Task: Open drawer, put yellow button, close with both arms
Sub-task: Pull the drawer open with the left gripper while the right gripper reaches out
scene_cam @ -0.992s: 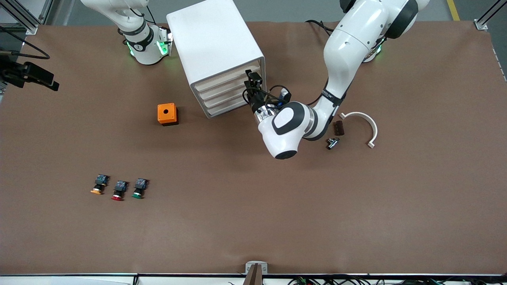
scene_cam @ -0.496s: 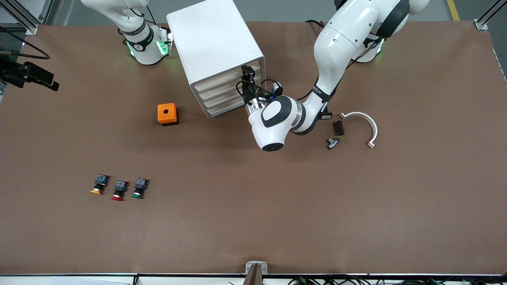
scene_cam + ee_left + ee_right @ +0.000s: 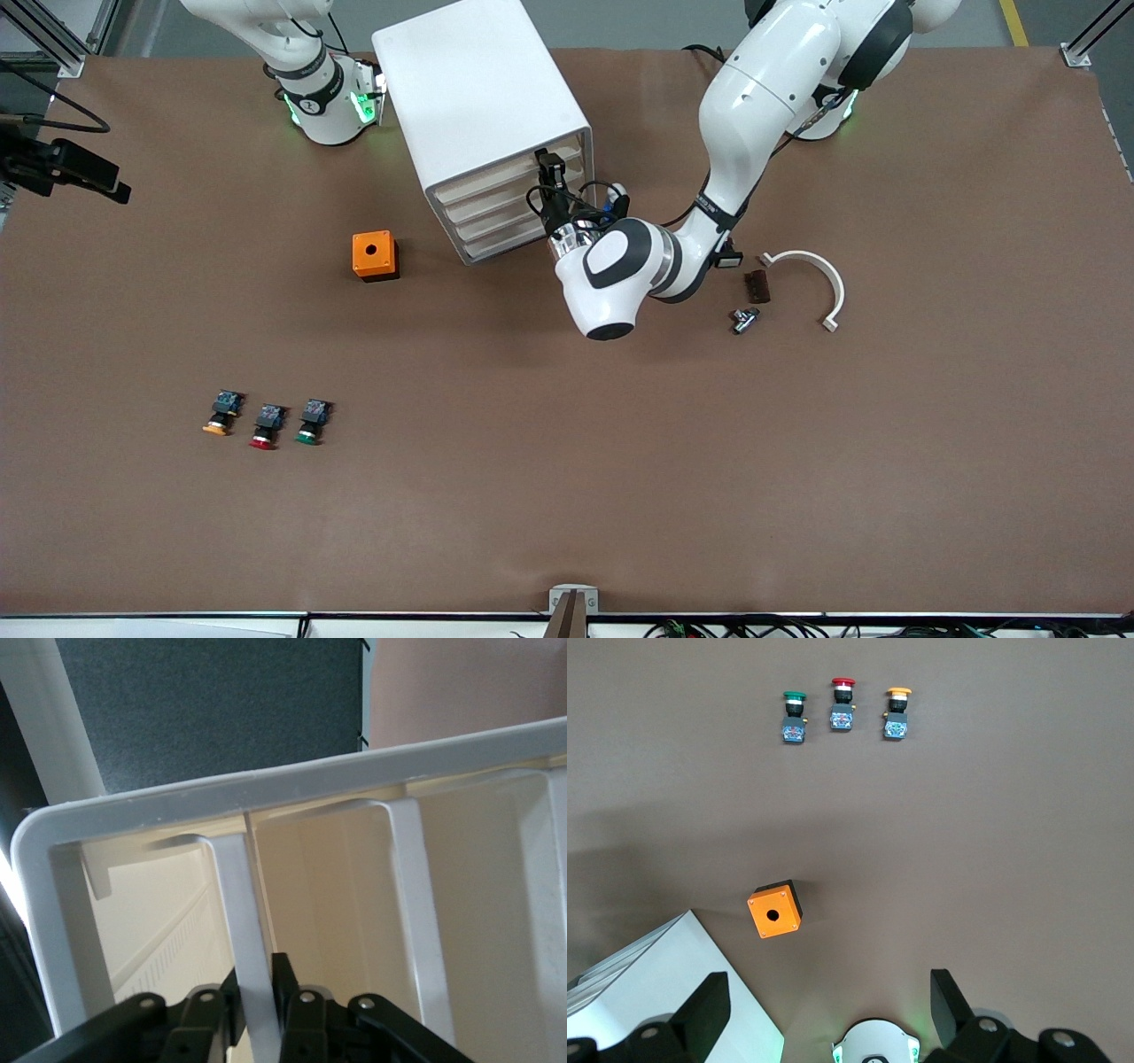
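My left end effector (image 3: 547, 170) is clenched on the white handle bar (image 3: 244, 930) of the drawer (image 3: 512, 171), my right end effector (image 3: 833, 1014) waits released above its base, and the yellow button (image 3: 220, 414) sits toward the table's (image 3: 797, 461) front-camera edge, at the right arm's end.

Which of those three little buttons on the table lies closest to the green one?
The red button. It sits in the middle of the row, right beside the green button; the yellow button is at the row's other end.
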`<state>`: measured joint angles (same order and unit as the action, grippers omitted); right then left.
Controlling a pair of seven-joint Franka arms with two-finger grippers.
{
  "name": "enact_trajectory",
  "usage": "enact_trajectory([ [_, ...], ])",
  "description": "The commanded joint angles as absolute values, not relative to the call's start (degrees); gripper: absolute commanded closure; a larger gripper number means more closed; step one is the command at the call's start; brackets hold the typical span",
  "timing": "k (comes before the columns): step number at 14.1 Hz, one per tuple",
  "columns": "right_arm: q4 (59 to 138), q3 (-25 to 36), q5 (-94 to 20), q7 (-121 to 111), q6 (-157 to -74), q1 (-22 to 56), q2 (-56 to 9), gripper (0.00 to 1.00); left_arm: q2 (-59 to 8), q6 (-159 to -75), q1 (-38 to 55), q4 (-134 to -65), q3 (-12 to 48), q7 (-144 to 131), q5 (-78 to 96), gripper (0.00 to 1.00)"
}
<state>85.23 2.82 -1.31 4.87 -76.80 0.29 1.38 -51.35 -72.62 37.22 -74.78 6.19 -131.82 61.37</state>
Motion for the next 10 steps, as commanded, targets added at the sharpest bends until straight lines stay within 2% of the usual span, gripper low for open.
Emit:
enact_trajectory([
  [1, 86.6, 2.9, -1.8, 4.6, -76.7, 0.1, 2.8, 0.00, -52.3, -71.9, 36.8, -73.9, 5.7, -132.7, 63.6, 0.88],
  [10, 84.5, 3.0, -0.4, 5.1, -77.3, 0.1, -0.1, 0.00, -52.4, -72.2, 30.9, -73.9, 5.5, -132.8, 66.2, 0.86],
])
